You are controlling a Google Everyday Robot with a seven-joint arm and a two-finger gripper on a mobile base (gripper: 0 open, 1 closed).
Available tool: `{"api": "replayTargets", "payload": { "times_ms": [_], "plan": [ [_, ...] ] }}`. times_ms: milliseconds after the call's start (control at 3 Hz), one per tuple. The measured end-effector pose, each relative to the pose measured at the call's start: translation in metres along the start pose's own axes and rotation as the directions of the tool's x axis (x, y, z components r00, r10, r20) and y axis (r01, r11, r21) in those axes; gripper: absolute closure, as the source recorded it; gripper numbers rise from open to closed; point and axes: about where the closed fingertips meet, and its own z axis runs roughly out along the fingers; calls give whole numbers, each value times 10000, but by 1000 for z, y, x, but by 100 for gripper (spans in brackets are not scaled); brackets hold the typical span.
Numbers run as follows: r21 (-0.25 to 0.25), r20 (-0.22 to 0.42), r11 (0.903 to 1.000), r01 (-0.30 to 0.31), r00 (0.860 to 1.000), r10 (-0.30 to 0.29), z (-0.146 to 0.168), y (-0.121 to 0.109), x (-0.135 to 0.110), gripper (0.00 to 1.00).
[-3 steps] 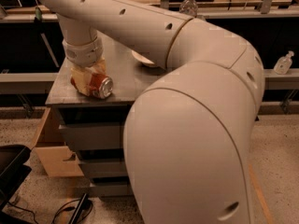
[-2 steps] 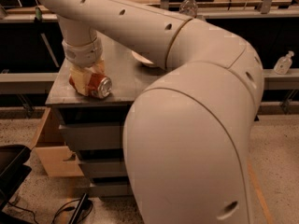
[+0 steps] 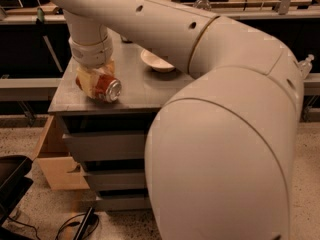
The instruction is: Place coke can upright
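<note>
The coke can point(image 3: 103, 87) is a red can with a silver top. It lies on its side, silver end pointing toward the camera and right, near the front left edge of the grey cabinet top point(image 3: 145, 91). My gripper point(image 3: 95, 81) comes down from the wrist above, and its pale fingers point(image 3: 86, 86) are closed around the can's body. The large white arm fills the middle and right of the view.
A shallow white bowl point(image 3: 156, 61) sits on the cabinet top behind and right of the can. A clear plastic bottle point(image 3: 202, 0) stands on the far bench. A cardboard box point(image 3: 52, 159) sits on the floor left of the cabinet drawers.
</note>
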Motion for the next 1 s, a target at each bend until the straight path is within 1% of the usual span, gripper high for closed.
{"api": "replayTargets", "payload": {
  "times_ms": [333, 667, 1000],
  "plan": [
    [-162, 905, 9998, -120, 9958, 134, -16, -2, 9, 100],
    [-581, 2569, 9981, 225, 9664, -68, -33, -7, 13, 100],
    [-1271, 4277, 9875, 932, 9034, -302, -36, -10, 15, 100]
  ]
}}
